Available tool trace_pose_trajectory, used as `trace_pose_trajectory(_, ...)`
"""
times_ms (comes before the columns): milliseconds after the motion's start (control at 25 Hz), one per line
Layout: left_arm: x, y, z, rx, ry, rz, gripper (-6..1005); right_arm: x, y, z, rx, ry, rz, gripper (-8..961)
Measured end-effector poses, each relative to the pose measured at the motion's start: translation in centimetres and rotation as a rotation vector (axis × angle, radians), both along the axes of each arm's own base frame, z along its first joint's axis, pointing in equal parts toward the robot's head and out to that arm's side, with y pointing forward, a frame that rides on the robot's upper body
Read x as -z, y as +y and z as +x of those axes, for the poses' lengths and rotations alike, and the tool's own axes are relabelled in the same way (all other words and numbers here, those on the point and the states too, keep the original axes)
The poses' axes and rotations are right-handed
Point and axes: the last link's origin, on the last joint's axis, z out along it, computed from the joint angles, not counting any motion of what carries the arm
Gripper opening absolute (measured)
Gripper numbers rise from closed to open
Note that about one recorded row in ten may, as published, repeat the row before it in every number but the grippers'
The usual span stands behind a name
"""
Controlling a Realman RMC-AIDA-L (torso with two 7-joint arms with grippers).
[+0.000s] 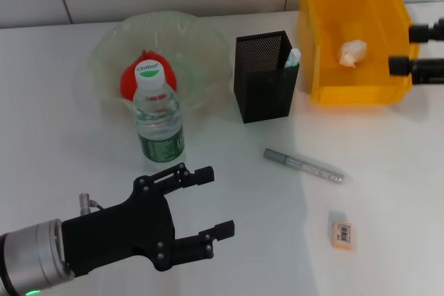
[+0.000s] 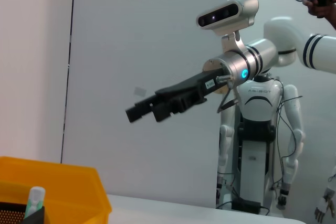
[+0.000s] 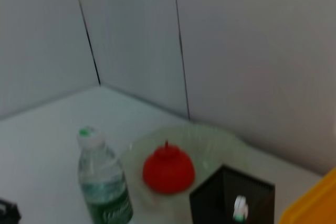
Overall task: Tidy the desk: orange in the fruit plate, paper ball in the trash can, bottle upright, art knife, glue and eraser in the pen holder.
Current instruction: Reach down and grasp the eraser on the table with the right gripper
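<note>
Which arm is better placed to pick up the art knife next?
Left, probably. The left end effector hovers open over the desk, close to the art knife. The right end effector sits farther back beside the yellow trash can.

Desk corner seen from the right wrist camera, white walls meeting behind it.

A capped water bottle stands upright on the white desk. Beside it, a clear fruit plate holds a red-orange fruit. A black mesh pen holder contains a white glue stick. A yellow bin edges into view.
</note>
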Motion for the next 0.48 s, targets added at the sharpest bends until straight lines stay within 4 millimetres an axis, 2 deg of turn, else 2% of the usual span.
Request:
trace_pose_trajectory(280, -0.1, 0.0, -0.4, -0.012, 0.015, 0.003, 785, 1.9, -2.3, -0.5, 0.005, -0.054, -0.235, 761)
trace_pose_trajectory(480, -0.1, 0.1, -0.5, -0.020, 0.021, 0.003, 785, 2.9, -2.5, 0.0, 0.027, -0.096, -0.280, 761)
